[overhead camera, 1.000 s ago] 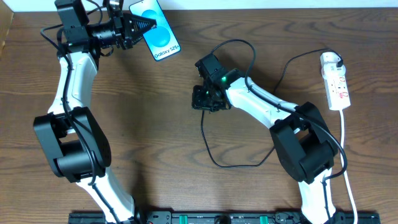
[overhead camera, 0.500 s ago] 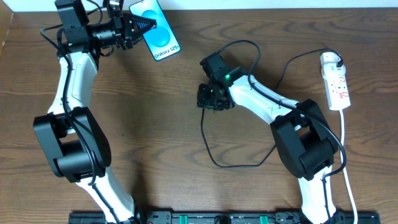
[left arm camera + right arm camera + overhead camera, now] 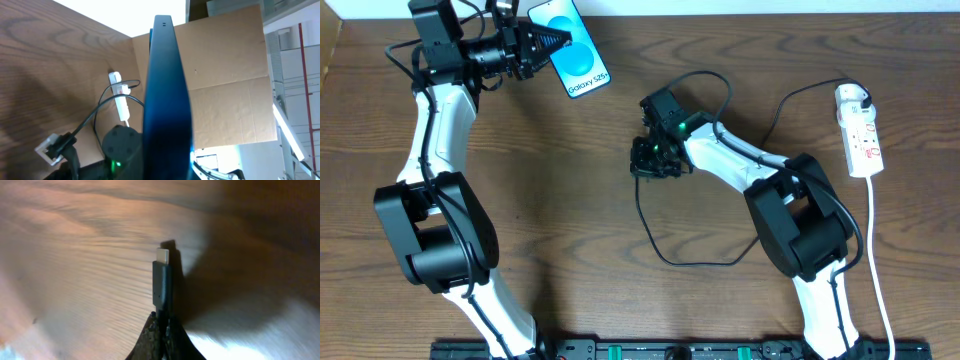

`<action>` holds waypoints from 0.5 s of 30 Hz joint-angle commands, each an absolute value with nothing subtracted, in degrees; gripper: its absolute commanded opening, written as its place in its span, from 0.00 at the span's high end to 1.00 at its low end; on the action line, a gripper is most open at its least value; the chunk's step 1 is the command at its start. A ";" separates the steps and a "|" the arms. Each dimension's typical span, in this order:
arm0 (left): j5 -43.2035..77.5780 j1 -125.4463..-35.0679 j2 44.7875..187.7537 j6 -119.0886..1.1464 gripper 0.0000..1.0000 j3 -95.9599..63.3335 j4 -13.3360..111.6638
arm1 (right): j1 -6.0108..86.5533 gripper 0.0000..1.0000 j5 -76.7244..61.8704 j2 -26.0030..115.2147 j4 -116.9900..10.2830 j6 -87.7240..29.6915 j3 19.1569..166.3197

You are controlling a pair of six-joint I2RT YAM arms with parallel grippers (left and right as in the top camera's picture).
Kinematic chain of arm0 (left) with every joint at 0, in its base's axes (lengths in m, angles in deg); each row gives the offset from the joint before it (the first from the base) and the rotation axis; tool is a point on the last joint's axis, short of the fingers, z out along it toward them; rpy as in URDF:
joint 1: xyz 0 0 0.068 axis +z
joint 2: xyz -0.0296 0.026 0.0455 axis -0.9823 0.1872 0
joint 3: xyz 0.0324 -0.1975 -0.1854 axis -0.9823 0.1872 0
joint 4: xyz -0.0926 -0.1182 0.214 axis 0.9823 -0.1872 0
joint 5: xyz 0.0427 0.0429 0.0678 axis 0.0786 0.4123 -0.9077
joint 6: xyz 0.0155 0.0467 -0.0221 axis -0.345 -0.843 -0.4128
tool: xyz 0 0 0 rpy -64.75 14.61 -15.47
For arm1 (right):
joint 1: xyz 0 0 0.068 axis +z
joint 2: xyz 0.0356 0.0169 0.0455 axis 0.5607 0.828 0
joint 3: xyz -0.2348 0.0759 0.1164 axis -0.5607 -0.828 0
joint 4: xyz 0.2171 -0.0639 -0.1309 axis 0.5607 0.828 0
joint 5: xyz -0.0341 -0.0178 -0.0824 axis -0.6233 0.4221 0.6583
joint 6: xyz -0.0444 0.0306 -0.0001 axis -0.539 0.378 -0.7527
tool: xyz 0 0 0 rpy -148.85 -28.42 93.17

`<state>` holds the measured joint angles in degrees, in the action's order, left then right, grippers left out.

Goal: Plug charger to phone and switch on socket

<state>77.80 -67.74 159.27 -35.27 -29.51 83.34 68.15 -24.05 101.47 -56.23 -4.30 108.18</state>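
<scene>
Slim black charger, woodgrain table

Both arms are the same build: glossy white shells on the long links and chunky matte-black housings at every joint. The left arm has a fat rounded black drum at its big joint. The right arm has a twin drum of its own.

Thin black cables loop loosely around the left's boxy black wrist block. There's a tiny green LED glowing on the right's wrist housing.

The left gripper is all black with tapered, pointy fingers. Close up, the right gripper has dark pads with a rough, pebbly texture.
</scene>
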 commanded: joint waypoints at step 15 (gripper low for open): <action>79.61 -74.98 158.42 -35.18 0.93 -29.67 83.91 | 55.56 0.99 -61.56 77.42 -40.49 -44.08 107.96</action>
<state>77.77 -73.71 159.27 -35.20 -29.51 83.60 55.60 -58.08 77.93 -42.26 -40.47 107.94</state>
